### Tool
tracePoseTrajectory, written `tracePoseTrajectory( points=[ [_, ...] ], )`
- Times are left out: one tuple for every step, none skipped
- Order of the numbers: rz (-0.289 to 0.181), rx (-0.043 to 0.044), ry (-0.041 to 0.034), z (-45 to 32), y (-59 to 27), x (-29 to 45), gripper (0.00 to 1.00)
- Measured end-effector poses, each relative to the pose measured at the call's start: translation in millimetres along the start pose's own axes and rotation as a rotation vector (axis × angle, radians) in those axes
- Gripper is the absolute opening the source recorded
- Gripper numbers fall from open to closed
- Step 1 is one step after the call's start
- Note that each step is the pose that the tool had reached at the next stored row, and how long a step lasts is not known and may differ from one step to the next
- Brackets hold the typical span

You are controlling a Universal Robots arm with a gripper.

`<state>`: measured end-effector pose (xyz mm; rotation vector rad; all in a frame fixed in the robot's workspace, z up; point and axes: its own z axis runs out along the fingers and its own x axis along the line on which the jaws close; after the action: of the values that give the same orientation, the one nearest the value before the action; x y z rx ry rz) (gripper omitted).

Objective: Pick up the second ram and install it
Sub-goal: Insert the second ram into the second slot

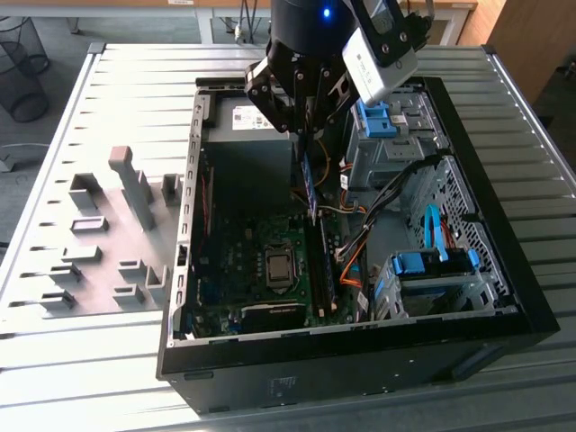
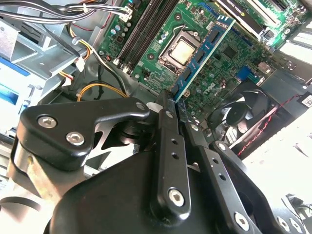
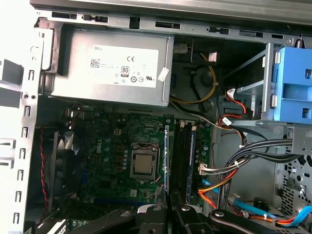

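Note:
My gripper hangs over the open computer case and is shut on the second ram, a narrow blue-green stick with black chips. In the second wrist view the black fingers clamp one end of the ram, which reaches out over the motherboard beside the CPU socket. Seen edge-on in the first wrist view, the ram is a thin line between the CPU socket and the memory slots, with the gripper in front of it. The stick is above the board, apart from the slots.
A grey power supply fills the case's far end. Blue drive-bay latches and a second blue latch stand on the exterior view's right, with orange and black cables close to the slots. Grey holder blocks sit outside the case.

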<state>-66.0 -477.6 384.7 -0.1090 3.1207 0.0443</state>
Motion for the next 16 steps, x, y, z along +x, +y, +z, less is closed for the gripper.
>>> tracePoseTrajectory(
  points=[
    [0.0, 0.0, 0.0001, 0.0, 0.0, 0.0, 0.14],
    [0.0, 0.0, 0.0, 0.1, 0.0, 0.0, 0.14],
    [0.0, -0.0001, 0.0, 0.4, 0.0, 0.0, 0.14],
    [0.0, -0.0001, 0.0, 0.6, 0.0, 0.0, 0.14],
    [0.0, -0.0002, -0.0001, 0.9, 0.0, 0.0, 0.14],
    [0.0, -0.0001, 0.0, 1.2, 0.0, 0.0, 0.14],
    [0.0, -0.0001, 0.0, 1.7, 0.0, 0.0, 0.14],
    [0.0, -0.0001, 0.0, 2.1, -0.1, 0.0, 0.14],
    [0.0, 0.0, 0.0, 2.5, -0.1, 0.1, 0.14],
    [0.0, 0.0, 0.0, 3.0, -0.1, 0.1, 0.14],
    [0.0, 0.0, 0.0, 3.4, -0.1, 0.1, 0.14],
    [0.0, 0.0, 0.0001, 3.7, -0.1, 0.1, 0.14],
    [0.0, 0.0, 0.0, 4.1, -0.1, 0.1, 0.14],
    [0.0, 0.0, 0.0, 4.5, -0.1, 0.1, 0.14],
    [0.0, 0.0, 0.0, 4.8, -0.1, 0.1, 0.14],
    [0.0, -0.0001, 0.0, 5.2, -0.2, 0.1, 0.14]
  ],
)
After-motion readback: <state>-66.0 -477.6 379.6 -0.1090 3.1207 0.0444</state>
